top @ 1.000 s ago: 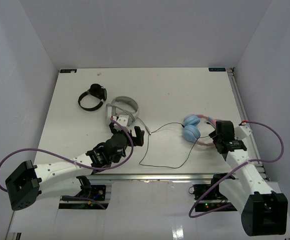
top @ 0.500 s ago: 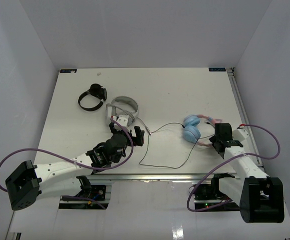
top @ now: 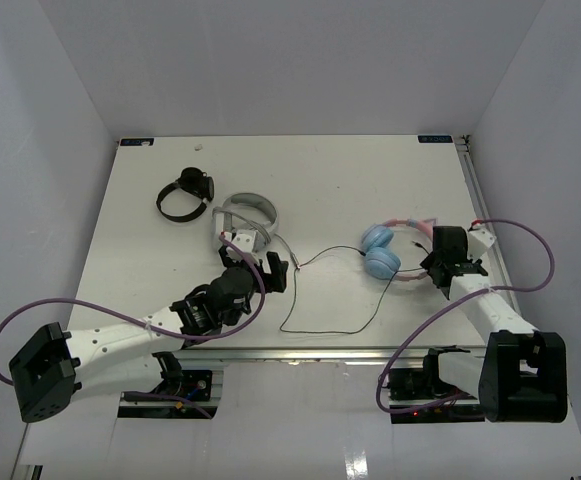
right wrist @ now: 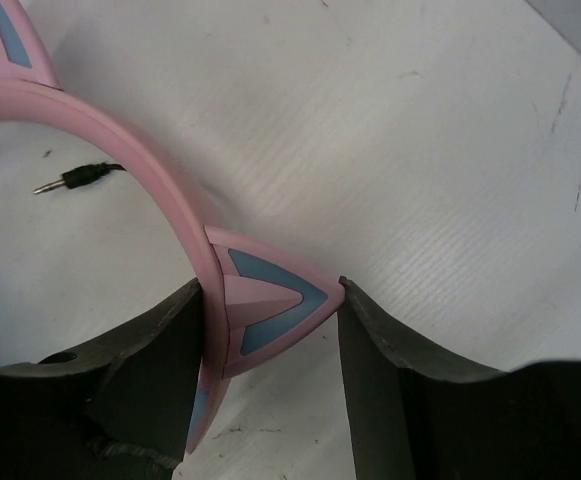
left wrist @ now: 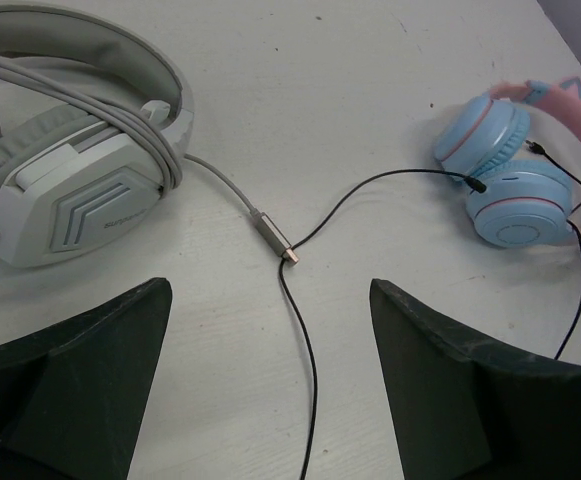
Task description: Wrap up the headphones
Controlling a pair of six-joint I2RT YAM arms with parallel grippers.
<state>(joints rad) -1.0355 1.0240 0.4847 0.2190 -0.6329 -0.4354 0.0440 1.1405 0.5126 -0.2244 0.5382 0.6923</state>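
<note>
White table [top: 370, 170]; right-wrist view alone shows fingers [right wrist: 155, 345] gripping the headphones [right wrist: 265, 300].

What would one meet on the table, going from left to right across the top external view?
small black headphones → grey-white headphones → pink-and-blue headphones → right gripper, shut on their pink headband.

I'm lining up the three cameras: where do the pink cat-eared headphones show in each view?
Top external: the headphones, right of centre.
Left wrist: upper right corner.
Right wrist: centre, mostly pink headband and both cat ears.
Shared landmark: their thin dark cable; its free plug shows in both wrist views.
</note>
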